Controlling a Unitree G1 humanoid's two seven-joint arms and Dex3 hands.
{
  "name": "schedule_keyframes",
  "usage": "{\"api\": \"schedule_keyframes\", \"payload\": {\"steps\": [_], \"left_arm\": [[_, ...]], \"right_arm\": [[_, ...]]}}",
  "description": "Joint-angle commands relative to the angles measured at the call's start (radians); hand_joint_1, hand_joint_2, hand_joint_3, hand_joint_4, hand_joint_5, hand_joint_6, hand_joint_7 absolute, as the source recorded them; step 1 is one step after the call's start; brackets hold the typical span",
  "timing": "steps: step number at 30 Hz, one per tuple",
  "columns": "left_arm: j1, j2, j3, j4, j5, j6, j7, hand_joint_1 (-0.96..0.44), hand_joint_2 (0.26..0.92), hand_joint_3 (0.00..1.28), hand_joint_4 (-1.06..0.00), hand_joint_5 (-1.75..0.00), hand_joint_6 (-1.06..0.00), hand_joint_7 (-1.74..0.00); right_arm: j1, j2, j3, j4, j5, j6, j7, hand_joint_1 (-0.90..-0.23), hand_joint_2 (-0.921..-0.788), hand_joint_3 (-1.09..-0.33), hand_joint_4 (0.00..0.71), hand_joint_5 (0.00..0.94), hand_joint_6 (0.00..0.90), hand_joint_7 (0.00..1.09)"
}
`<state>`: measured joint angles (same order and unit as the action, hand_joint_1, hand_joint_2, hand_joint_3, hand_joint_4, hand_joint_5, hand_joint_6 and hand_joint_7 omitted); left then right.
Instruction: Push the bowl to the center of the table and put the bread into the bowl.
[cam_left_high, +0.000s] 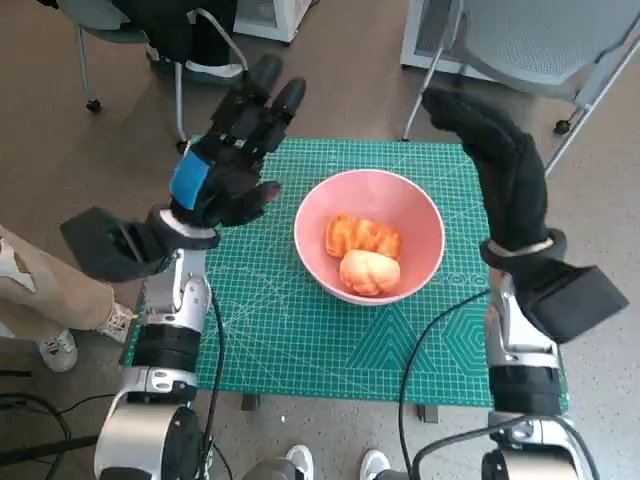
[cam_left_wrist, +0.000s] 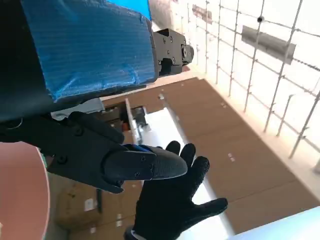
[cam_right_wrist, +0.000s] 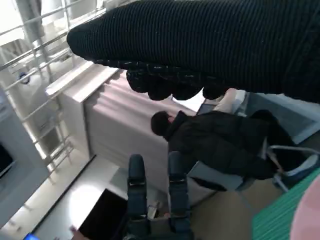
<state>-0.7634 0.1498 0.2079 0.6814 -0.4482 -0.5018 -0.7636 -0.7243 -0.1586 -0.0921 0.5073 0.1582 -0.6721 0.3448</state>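
Bread (cam_left_high: 362, 255), two soft golden rolls, sits inside the pink bowl (cam_left_high: 425, 215) near the middle of the green cutting mat (cam_left_high: 300, 340); it looks light and squashable, best cupped gently from its sides. Farther back, the left hand (cam_left_high: 225, 175) and right hand (cam_left_high: 500, 160) hover raised beside the bowl, fingers spread, holding nothing.

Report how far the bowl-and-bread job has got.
Looks done: the bowl sits near the middle of the table, with two breads inside it. In hand: nothing; the left hand and right hand are raised on either side of the bowl, both empty. Left: nothing visible.
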Motion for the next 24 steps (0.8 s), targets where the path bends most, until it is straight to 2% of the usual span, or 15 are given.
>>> {"api": "schedule_keyframes", "payload": {"steps": [1,8,14,24], "left_arm": [[0.019,-0.023,0.017,-0.02,-0.008,-0.019,0.019,-0.63,0.921,0.35,0.0,0.0,-0.09,-0.03],[0.033,-0.041,0.018,-0.029,0.006,-0.055,0.042,-0.6,0.921,0.35,0.0,0.0,-0.09,-0.03],[0.051,-0.047,0.009,-0.062,0.012,-0.04,0.055,-0.59,0.921,0.36,0.0,0.0,-0.09,-0.03],[0.067,-0.041,-0.013,-0.092,0.04,-0.02,0.066,-0.59,0.921,0.37,0.0,0.0,-0.08,-0.03]], "right_arm": [[-0.004,-0.001,0.011,0.026,-0.014,-0.012,0.008,-0.715,-0.921,-0.848,0.172,0.01,0.009,0.46],[-0.005,-0.007,0.019,0.032,-0.029,-0.018,0.004,-0.715,-0.921,-0.857,0.181,0.012,0.013,0.46],[0.006,-0.004,0.022,0.022,-0.039,-0.024,-0.005,-0.71,-0.921,-0.86,0.182,0.011,0.014,0.46],[0.022,0.005,0.02,0.012,-0.03,-0.026,-0.001,-0.693,-0.921,-0.864,0.182,0.009,0.014,0.46]]}}
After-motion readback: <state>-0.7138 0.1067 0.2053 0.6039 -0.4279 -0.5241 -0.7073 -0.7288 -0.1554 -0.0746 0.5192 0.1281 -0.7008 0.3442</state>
